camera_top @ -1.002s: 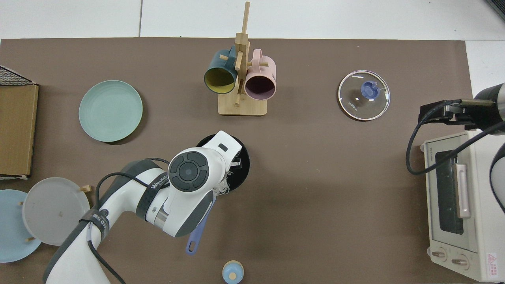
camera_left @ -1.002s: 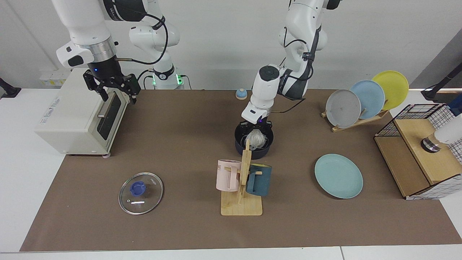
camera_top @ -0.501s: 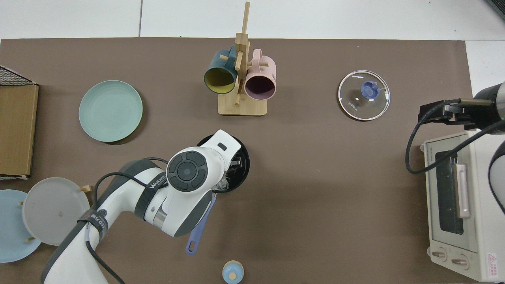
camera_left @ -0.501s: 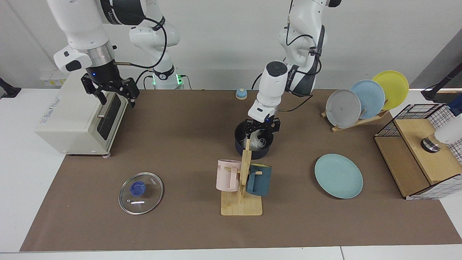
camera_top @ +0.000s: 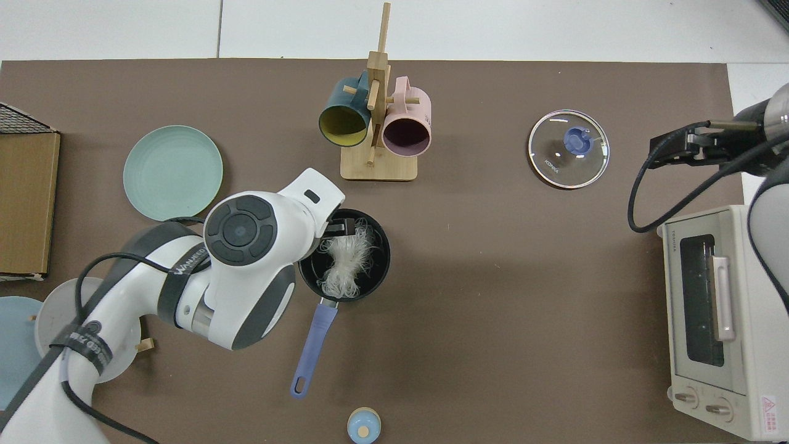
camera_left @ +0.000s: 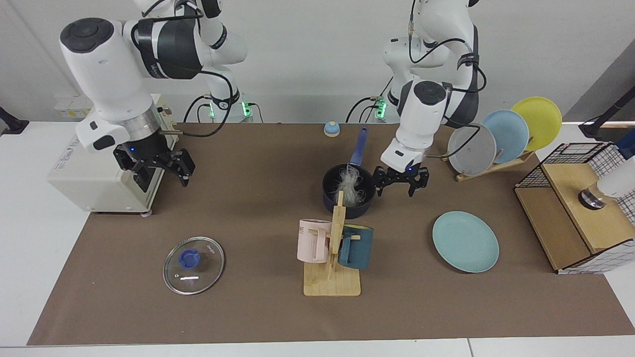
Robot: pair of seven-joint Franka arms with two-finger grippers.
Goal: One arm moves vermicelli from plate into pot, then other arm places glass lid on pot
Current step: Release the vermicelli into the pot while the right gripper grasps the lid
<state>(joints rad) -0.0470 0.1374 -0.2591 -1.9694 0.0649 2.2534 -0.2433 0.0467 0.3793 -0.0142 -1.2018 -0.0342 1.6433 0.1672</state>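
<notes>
Beside the pot (camera_left: pixel 348 197), left gripper (camera_left: pixel 401 184) hangs fingers spread.

In the facing view, you cannot see the lower front of the pot (camera_left: pixel 347 191): the wooden mug stand (camera_left: pixel 337 238) covers part of it and also some of the vermicelli (camera_left: pixel 349 186). In the top view, the left arm (camera_top: pixel 246 259) hides the left claw almost fully, as well as one side of the pot rim. The right claw (camera_top: pixel 672 145) shows only partly there, and you see it at the picture's edge, where the arm is cut off. The wire basket (camera_left: pixel 578 198) is cut by the edge in both views. The blue plate (camera_top: pixel 12 345) in the rack is also cut off in the top view.
</notes>
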